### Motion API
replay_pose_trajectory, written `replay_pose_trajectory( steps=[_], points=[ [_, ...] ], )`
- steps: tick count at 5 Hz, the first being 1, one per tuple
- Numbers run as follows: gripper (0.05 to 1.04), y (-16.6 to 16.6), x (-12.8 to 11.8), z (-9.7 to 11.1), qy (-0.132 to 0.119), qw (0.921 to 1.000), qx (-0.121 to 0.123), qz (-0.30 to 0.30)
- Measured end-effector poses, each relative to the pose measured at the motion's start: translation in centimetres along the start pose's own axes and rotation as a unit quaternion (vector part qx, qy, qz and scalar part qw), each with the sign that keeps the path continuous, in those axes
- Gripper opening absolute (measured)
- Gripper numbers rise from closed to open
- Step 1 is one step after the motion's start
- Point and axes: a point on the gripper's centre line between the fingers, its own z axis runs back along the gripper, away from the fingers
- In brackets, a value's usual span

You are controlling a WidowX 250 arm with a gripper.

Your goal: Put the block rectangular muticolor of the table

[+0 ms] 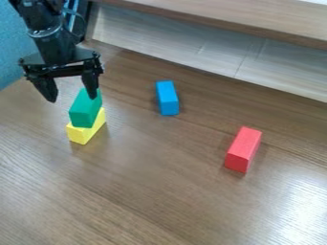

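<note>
My gripper (70, 94) hangs at the upper left with its two fingers spread wide and nothing between them. Its right finger is in front of the upper end of a green rectangular block (84, 110); whether they touch I cannot tell. That green block rests on top of a yellow block (88, 133), both pointing the same slanted way. A blue block (167, 98) lies on the table by itself, right of the stack. Farther right and nearer the camera lies a red block (243, 149).
The brown wooden table (153, 191) spans most of the view. A pale panel (211, 55) under a wooden ledge (223, 20) borders it along the back. A blue textured surface (16, 48) stands at the left edge.
</note>
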Motion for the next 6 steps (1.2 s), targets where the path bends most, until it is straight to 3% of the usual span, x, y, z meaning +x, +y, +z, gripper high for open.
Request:
replay_pose_trajectory(
  steps=[4,5,6],
  points=[
    [1.000,0.2,0.0,-3.6,0.031,0.9993,0.013,0.019],
    [0.950,0.2,-0.2,-4.4,0.036,0.9989,0.021,0.023],
    [0.662,0.0,0.3,-4.4,0.021,0.9991,0.020,0.030]
  ],
)
